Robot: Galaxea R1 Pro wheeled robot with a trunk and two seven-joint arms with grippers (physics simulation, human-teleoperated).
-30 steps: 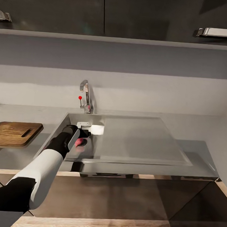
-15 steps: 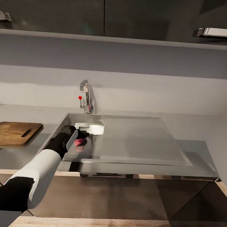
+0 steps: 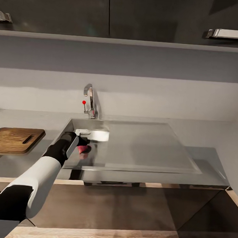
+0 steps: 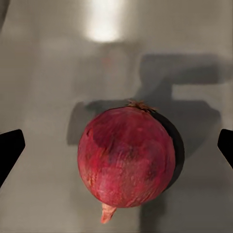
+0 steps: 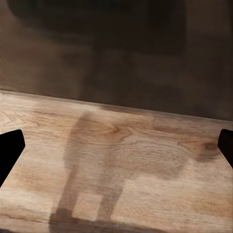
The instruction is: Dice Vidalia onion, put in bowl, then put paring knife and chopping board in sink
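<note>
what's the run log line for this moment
phase: reach for onion | left pincer: open, straddling Vidalia onion in sink | right pincer: open, empty | chopping board: bare

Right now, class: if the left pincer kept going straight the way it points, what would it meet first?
Most likely the Vidalia onion, lying on the sink floor directly ahead, centred between the open left pincer's fingers. How far off it is cannot be told.

Vidalia onion (image 4: 126,158): 1 | chopping board (image 3: 12,140): 1 | sink (image 3: 138,148): 1 | tap (image 3: 91,101): 1 | cabinet handles (image 3: 228,34): 2
</note>
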